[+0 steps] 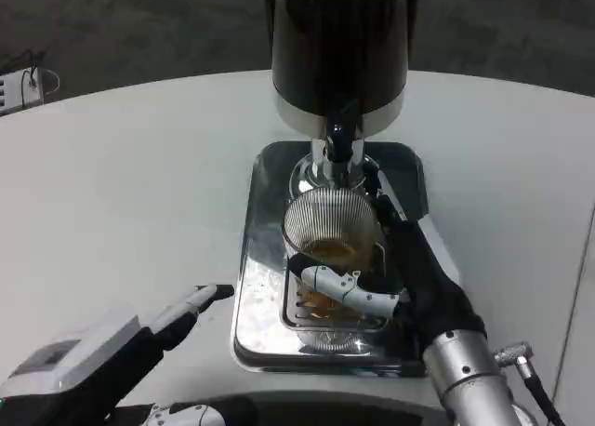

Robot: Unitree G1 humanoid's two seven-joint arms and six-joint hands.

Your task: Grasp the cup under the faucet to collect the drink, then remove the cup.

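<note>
Right hand [409, 282] open around the ribbed glass cup [332, 232], about to grip it; cup part-filled with amber drink, sitting on the steel drip tray [256, 286] right under the faucet [339, 147]; left hand [121, 352] in the air beside the tray, fingers spread, holding nothing.

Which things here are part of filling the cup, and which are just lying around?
Job: cup with brown drink in it, faucet, dispenser, drip tray, right hand open around the cup.
Lying about: left hand waiting open, white box with cable at far left.
</note>
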